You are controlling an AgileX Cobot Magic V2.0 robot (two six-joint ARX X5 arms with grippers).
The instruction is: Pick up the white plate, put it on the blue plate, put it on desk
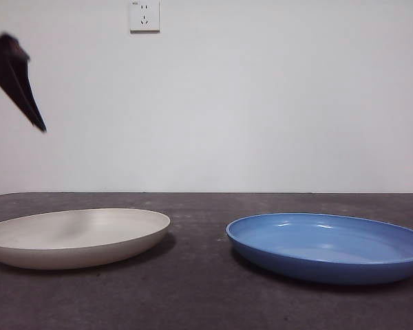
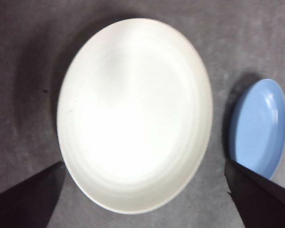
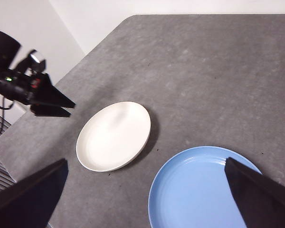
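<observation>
While both plates sit empty and apart on the surface (image 1: 206, 302), the white plate (image 1: 76, 237) lies nearer its corner, beneath the left tool (image 2: 142, 199), spread wide; the blue plate (image 1: 328, 246) lies under the right tool (image 3: 145, 199), also spread.

Front low, level; wrists overhead; all share white plate (image 1: 76, 237).

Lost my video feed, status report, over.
Left gripper open above white plate, fingers clear. Right gripper open, high over blue plate. Both plates apart on desk. Nothing between them.
</observation>
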